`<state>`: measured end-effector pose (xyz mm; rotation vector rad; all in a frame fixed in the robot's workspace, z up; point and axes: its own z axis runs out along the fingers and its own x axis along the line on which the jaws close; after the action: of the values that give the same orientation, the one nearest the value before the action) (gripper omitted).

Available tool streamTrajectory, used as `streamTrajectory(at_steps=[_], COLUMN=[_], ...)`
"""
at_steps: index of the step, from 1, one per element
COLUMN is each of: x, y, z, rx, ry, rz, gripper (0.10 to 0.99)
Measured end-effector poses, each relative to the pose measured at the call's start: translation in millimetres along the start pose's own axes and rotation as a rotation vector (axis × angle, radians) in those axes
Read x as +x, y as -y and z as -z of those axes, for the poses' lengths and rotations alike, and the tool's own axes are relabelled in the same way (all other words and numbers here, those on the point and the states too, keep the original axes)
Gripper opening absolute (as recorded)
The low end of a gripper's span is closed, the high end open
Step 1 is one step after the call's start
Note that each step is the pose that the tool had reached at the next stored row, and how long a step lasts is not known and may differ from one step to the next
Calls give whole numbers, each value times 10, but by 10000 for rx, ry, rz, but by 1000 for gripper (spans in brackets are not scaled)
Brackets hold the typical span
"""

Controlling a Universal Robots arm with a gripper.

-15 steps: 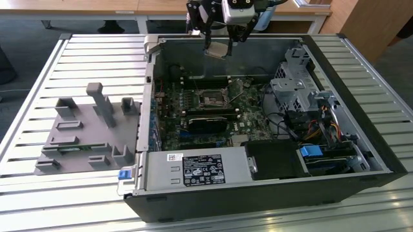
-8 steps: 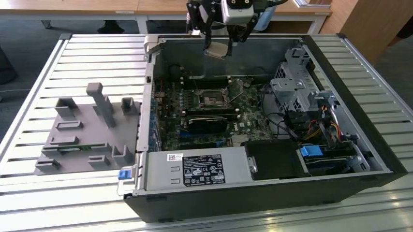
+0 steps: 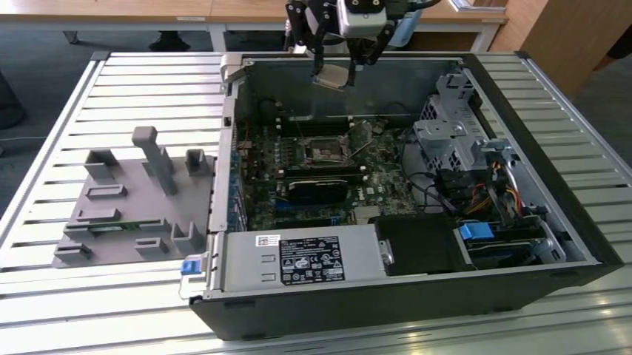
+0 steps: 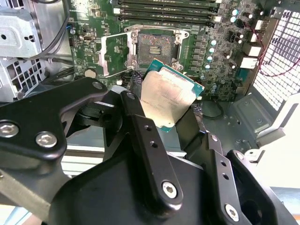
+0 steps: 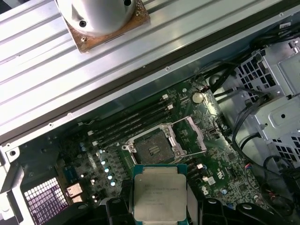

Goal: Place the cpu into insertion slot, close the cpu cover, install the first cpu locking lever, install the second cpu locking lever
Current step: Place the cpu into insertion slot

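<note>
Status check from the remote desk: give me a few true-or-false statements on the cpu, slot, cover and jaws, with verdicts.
1. The cpu is seated in the insertion slot. False: it is held above the board, and the slot is empty.
2. The cpu cover is swung open, off the slot. True.
3. The jaws are empty. False: they are shut on the cpu.
4. A grey fixture tray lies outside the computer case, on the exterior view's left. True.
</note>
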<state>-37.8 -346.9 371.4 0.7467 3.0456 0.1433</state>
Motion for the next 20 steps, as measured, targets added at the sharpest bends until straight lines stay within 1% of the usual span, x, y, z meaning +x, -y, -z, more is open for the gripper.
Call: streamTrajectory(at_steps=[7, 20], x=[3, 10], y=[1, 6], z=[-1, -5], rx=[-5, -17], ry=[18, 74], rz=[-198, -832], gripper=[541, 541])
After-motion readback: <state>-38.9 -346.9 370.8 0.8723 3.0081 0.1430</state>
